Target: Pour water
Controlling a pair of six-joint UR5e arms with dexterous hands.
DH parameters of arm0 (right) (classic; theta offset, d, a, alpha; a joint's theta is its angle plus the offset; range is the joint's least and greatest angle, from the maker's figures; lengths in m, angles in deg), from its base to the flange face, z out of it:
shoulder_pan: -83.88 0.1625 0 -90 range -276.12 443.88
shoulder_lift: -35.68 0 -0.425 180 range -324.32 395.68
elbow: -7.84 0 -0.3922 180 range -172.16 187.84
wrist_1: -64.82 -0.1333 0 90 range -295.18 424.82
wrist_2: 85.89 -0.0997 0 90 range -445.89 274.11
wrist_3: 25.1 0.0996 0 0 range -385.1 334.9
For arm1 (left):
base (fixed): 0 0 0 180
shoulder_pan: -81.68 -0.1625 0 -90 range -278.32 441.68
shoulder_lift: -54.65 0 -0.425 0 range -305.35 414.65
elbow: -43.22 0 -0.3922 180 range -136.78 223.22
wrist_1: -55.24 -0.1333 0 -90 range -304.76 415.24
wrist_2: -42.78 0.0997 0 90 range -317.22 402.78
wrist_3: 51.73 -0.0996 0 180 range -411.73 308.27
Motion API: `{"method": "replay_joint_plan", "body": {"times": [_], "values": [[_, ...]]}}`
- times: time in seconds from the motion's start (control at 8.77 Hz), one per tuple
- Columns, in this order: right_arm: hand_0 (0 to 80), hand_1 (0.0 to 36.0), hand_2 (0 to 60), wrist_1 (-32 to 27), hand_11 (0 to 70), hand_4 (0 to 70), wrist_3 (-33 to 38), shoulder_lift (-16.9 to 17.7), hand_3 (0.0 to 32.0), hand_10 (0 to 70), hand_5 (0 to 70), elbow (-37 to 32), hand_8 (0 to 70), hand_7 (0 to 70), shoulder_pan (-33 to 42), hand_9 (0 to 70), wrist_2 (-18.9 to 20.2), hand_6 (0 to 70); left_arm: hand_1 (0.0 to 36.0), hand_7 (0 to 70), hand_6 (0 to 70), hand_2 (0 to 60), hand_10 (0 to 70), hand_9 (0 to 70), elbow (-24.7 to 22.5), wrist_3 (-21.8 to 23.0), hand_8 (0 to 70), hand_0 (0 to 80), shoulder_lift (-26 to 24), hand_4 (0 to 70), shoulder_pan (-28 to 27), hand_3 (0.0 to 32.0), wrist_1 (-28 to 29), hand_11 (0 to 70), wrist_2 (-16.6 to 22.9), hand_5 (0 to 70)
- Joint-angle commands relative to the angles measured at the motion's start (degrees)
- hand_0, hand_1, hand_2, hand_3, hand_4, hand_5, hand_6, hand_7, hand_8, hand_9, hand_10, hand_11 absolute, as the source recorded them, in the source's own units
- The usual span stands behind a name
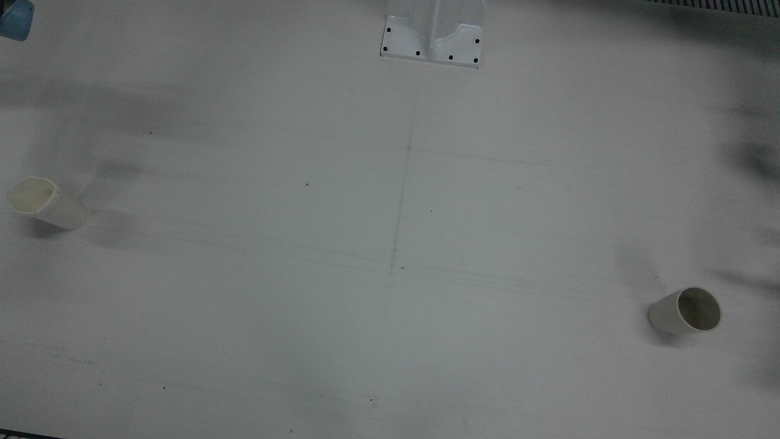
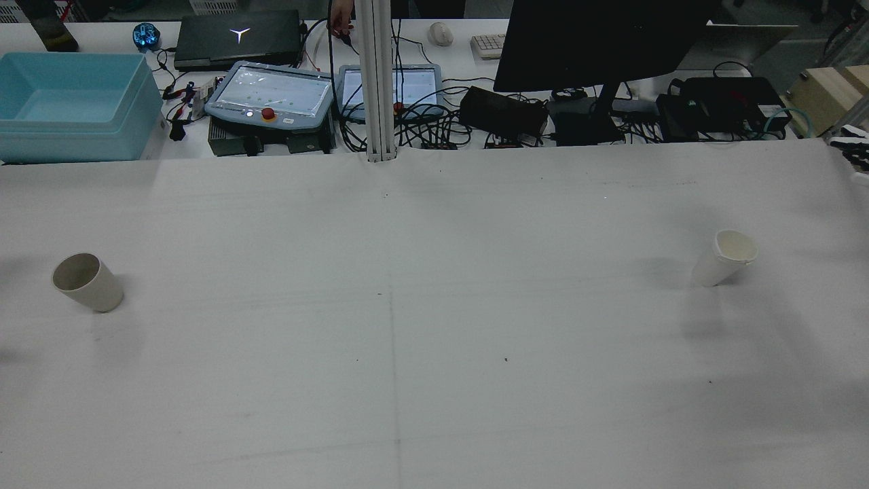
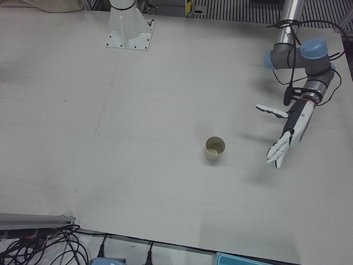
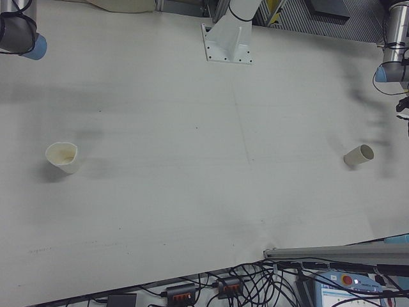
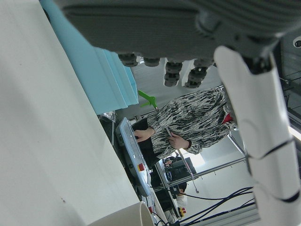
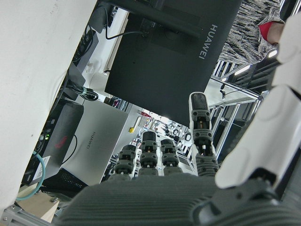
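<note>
2 paper cups stand upright on the white desk [image 2: 434,407], well apart, 1 on each half. The cup with the dented rim [image 2: 725,258] sits on the robot's right half and holds something pale; whether it is water I cannot tell. The plain cup [image 3: 214,148] sits on the robot's left half and looks empty.

The left hand [image 3: 284,138] hangs above the desk with its fingers spread apart, holding nothing. In the left-front view the plain cup lies to the left of it, near but clear of the fingertips, so this hand is the nearer one to that cup. A reach down and sideways toward the desk's middle would likely bring the palm to the cup's wall.

The right hand [image 6: 160,188] shows only in its own camera and at the right edge of the rear view, fingers apart and empty, facing the monitor beyond the far edge. Its distance from the dented cup cannot be judged.
</note>
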State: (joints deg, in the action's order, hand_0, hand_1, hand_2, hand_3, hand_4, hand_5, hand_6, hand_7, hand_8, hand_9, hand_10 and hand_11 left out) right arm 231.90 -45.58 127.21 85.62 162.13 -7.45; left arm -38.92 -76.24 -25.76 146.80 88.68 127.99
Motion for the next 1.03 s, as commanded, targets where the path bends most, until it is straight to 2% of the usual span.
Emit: {"method": "replay_joint_plan", "body": {"times": [0.0, 0.11, 0.23, 0.34, 0.46, 0.68, 0.91], "values": [[45.2, 6.2, 17.5, -1.14, 2.3, 69.2, 0.88, 0.14, 0.0, 2.1, 12.1, -1.05, 18.7, 22.5, -0.64, 22.0, -0.66, 17.4, 12.8, 13.7, 4.4, 4.7, 1.3, 1.3, -0.04, 0.69, 0.8, 49.9, -0.01, 20.3, -0.09, 0.0, -0.56, 3.4, 0.04, 0.0], [45.6, 6.2, 19.7, -1.14, 3.8, 70.0, 0.96, 0.32, 0.0, 3.3, 11.2, -1.13, 20.4, 25.3, -0.64, 26.0, -0.57, 19.6, 12.8, 13.7, 4.5, 4.7, 1.0, 1.3, -0.21, 1.65, 0.8, 50.0, -0.01, 20.6, -0.09, 0.0, -1.18, 2.9, 0.04, 0.0], [44.9, 5.8, 18.8, -1.31, 4.7, 70.0, 1.05, 0.50, 0.0, 3.8, 11.0, -1.22, 20.3, 22.5, -0.64, 25.5, -0.57, 18.7, 12.9, 13.8, 4.4, 4.2, 0.9, 1.3, -0.21, 1.66, 0.8, 50.3, -0.01, 20.7, -0.09, 0.0, -1.36, 2.8, 0.13, 0.0], [40.1, 2.5, 7.0, -1.49, 4.6, 39.0, 1.05, 0.50, 0.0, 3.7, 11.0, -1.14, 18.4, 8.4, -0.64, 13.3, -0.57, 11.2, 13.0, 13.8, 4.3, 3.7, 0.8, 1.3, -0.21, 1.66, 0.7, 50.4, 0.08, 20.7, -0.09, 0.0, -1.62, 2.7, 0.13, 0.0], [41.1, 3.7, 4.8, -1.49, 7.0, 27.5, 1.14, 0.76, 0.0, 5.1, 10.9, -1.13, 15.3, 2.4, -0.56, 9.9, -0.57, 8.4, 12.8, 13.7, 4.0, 3.7, 0.8, 1.3, -0.21, 1.66, 0.6, 50.1, 0.08, 20.5, -0.09, 0.0, -1.62, 2.7, 0.13, 0.0], [45.2, 7.3, 7.7, -1.58, 10.4, 25.7, 2.02, 0.94, 0.0, 7.0, 10.6, -1.13, 12.0, 0.3, -0.47, 10.3, -0.57, 8.3, 12.9, 13.3, 3.7, 3.2, 0.9, 1.2, -0.39, 2.01, 0.4, 50.3, 0.08, 19.9, -0.26, 0.0, -1.62, 3.0, 0.13, 0.0], [45.8, 8.8, 9.0, -1.84, 9.9, 22.6, 2.02, 1.73, 0.0, 6.5, 10.5, -1.13, 10.8, 0.0, -0.55, 10.8, -0.48, 8.1, 13.5, 13.4, 3.6, 3.5, 1.0, 1.2, -0.13, 1.75, 0.0, 50.9, 0.43, 19.3, -0.44, 0.0, -1.54, 3.1, 0.04, 0.0]]}}
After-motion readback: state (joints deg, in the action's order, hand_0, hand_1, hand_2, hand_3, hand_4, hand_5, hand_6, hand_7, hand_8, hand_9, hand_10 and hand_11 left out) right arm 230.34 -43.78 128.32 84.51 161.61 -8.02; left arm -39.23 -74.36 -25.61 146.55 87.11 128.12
